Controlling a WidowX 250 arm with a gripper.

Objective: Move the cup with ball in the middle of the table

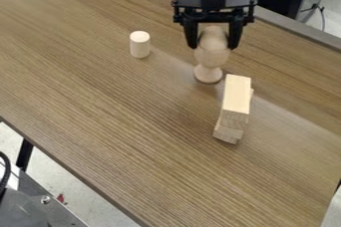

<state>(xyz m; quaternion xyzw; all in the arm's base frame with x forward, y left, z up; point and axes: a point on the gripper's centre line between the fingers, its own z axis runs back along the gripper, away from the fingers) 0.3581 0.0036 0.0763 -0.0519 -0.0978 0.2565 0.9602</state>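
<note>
Claw (pixel 212 47) wide open astride the cup (pixel 211 56)

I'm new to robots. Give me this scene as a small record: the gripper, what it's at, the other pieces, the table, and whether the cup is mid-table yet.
Gripper: black, hanging over the table's far part, around the cup's upper part and ball
Cup: pale wooden, upright, round foot
Ball: wooden, atop the cup
Cylinder: wooden, upright, left in the picture
Blocks: wooden, stacked, nearer the camera than the cup
Table: brown wood-grain
Cup mid-table: not yet
</note>
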